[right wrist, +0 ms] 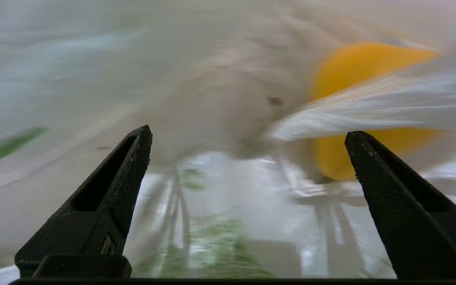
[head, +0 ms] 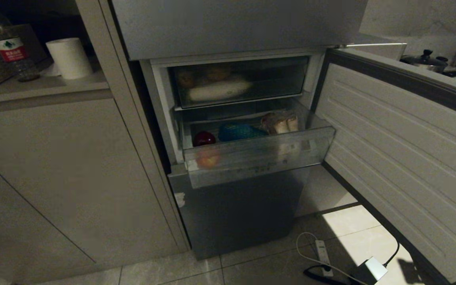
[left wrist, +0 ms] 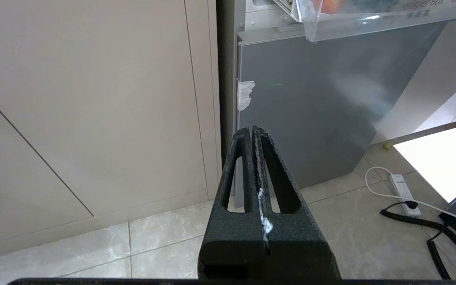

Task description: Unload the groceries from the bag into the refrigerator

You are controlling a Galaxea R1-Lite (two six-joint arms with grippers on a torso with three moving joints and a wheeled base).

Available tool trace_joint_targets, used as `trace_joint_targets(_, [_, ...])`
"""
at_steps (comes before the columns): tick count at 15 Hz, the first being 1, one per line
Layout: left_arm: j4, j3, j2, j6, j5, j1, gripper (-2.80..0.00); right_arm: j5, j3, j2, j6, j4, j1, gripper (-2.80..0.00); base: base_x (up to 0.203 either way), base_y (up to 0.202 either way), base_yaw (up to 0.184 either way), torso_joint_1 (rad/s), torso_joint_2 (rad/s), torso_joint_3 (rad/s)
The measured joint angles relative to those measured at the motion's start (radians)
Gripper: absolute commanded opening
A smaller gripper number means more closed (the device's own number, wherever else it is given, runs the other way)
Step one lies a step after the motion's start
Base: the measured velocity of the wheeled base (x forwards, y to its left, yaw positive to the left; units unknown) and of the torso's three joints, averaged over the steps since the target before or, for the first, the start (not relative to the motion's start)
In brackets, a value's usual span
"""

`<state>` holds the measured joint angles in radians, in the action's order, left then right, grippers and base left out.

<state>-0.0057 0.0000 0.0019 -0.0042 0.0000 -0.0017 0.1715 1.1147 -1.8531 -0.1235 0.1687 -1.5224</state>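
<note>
The refrigerator (head: 244, 209) stands with one door (head: 402, 150) swung open to the right. Its clear drawer (head: 259, 154) is pulled out and holds a red apple (head: 204, 138), a blue item (head: 238, 132) and pale beige lumps (head: 281, 122). Neither arm shows in the head view. My right gripper (right wrist: 249, 132) is open, close over the crinkly white bag (right wrist: 232, 198) with green print, all blurred. A pale beige lump (right wrist: 220, 107) and an orange rounded item (right wrist: 362, 67) lie just beyond its fingers. My left gripper (left wrist: 251, 127) is shut and empty, facing the refrigerator's lower grey door (left wrist: 311, 111).
A beige cabinet (head: 54, 166) flanks the refrigerator on the left, with a water bottle (head: 8, 43) and a paper roll (head: 69, 57) on its shelf. A power strip with cables (head: 323, 253) lies on the tiled floor below the open door. A pot (head: 424, 59) sits far right.
</note>
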Motion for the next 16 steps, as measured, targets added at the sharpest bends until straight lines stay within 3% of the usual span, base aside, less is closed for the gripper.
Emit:
trace_joint_targets(4, [0.000, 0.000, 0.000, 0.000, 0.000, 0.000, -2.80, 0.001, 0.009, 0.000, 0.001, -0.003, 0.060, 0.00, 0.000, 0.000, 0.000, 0.000, 0.00, 0.000])
trace_joint_targets(16, [0.000, 0.000, 0.000, 0.000, 0.000, 0.000, -2.80, -0.048, 0.143, -0.144, 0.050, -0.025, 0.063, 0.00, 0.000, 0.000, 0.000, 0.000, 0.00, 0.000])
